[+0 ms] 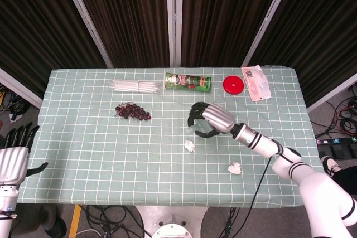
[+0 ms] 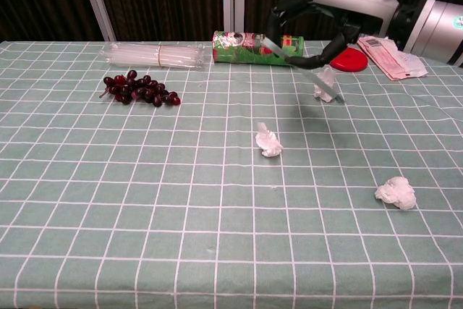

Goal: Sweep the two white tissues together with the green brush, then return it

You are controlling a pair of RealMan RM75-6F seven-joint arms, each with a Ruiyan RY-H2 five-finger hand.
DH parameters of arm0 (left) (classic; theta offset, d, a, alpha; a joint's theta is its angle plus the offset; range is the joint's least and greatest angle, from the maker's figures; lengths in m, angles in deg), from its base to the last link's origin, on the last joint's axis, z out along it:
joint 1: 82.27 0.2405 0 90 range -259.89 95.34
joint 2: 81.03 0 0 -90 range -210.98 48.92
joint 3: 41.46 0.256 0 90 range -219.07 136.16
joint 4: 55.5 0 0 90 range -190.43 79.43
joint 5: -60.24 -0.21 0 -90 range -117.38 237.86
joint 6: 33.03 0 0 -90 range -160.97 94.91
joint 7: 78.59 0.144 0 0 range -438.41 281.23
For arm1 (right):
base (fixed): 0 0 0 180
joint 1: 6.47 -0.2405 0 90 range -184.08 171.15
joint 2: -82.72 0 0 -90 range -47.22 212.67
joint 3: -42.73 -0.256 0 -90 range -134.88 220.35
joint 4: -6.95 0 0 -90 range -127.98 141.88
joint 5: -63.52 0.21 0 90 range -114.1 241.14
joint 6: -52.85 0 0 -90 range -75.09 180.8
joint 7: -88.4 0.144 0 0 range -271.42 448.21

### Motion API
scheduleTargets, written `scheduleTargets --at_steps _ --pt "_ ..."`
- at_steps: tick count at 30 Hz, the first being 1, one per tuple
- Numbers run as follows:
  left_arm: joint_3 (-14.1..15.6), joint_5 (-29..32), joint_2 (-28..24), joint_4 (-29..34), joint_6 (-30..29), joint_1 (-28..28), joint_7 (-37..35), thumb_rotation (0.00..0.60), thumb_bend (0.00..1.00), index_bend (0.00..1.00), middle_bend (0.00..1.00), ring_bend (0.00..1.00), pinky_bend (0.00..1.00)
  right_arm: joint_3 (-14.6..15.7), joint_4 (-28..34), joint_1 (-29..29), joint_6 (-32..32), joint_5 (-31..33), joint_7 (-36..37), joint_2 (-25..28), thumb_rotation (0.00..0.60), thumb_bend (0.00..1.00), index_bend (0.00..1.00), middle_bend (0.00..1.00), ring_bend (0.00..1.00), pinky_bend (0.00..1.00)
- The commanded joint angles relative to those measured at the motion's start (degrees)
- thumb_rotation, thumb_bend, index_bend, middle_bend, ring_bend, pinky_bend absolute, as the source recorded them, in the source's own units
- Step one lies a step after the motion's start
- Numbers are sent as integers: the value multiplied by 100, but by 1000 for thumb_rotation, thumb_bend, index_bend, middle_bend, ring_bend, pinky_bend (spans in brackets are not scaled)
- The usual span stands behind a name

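gripping flat green brush [image 2: 304, 63], right hand [image 2: 325, 12]; crumpled tissue [image 2: 269, 141] apart.

Even, bright overhead lighting, soft faint shadow on the tablecloth [image 2: 145, 200] at upper centre-right of the chest view, dark curtains [image 1: 134, 15] along the top, sharp focus, no glare

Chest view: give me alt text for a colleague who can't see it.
The right hand holds the green brush lifted above a checked table. Three crumpled tissues lie apart: one at centre, one under the brush, one at right.
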Motion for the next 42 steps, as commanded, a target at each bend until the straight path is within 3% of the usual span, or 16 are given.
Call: scheduleTargets --at_steps 1,9,16,22,27,31,34,38,42 --pt "1 -18 -1 5 -18 2 -1 600 0 72 7 0 34 -271 -656 -117 885 403 4 -150 600 513 759 644 288 212" --pt "13 -8 -42 84 -39 22 62 600 0 72 7 0 34 -75 -1689 -358 1897 359 308 -817 600 513 764 644 288 212" --pt "24 -6 -63 122 -78 55 76 600 0 72 7 0 34 33 -1977 -369 1911 284 682 -1127 600 513 765 644 288 212" --pt "30 -10 -43 98 -121 88 36 600 0 72 7 0 35 255 -1593 -242 1150 16 1055 -965 600 513 765 644 288 217" --pt "43 -41 -26 65 -142 101 2 600 0 72 7 0 34 394 -914 -104 293 -221 1145 -655 600 511 766 644 288 220" --pt "39 -68 -23 58 -180 113 -18 600 0 72 7 0 34 503 -189 -9 -260 -433 845 -306 600 511 767 644 288 221" --pt "42 -62 -22 50 -190 127 -29 600 0 72 7 0 35 387 209 64 -604 -419 430 -63 600 512 767 644 288 222" --pt "47 -66 -23 48 -170 122 -34 600 0 72 7 0 34 72 479 48 -537 -126 148 203 600 512 768 644 288 221" --pt "34 -61 -14 53 -150 105 -25 600 0 72 7 0 34 -119 151 -119 193 180 57 148 600 512 768 644 288 222"
